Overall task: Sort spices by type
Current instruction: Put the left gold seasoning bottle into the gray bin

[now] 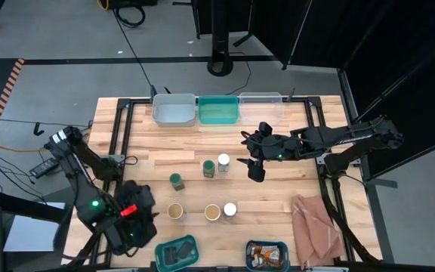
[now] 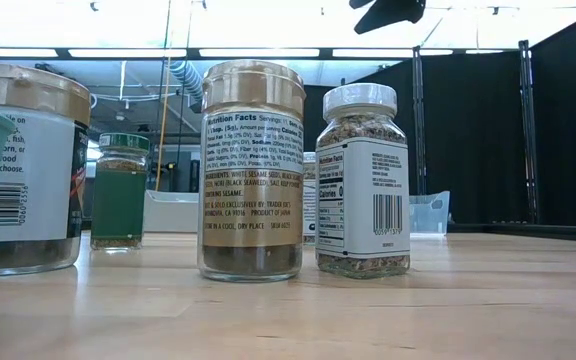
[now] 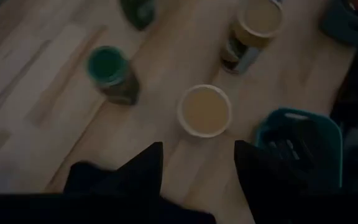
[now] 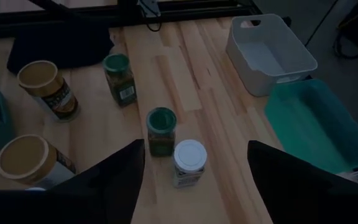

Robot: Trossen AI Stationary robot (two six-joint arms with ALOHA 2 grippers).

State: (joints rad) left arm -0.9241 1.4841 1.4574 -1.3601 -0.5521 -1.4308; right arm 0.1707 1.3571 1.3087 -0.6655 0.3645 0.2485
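Clearly the right gripper [image 1: 256,173] is hovering with jaws spread and empty beside the white-topped jar [image 1: 223,162], which is standing mid-table just beside a green-topped jar [image 1: 208,168]. These jars are looking rigid, smooth-walled and light, probably glass or hard plastic, so they are likely slipping or tipping if pinched high; squeezing the round body below the cap seems safest. The left gripper [image 3: 197,165] is moving near the table's front edge, jaws parted, empty, over a tan-topped jar [image 3: 205,111].
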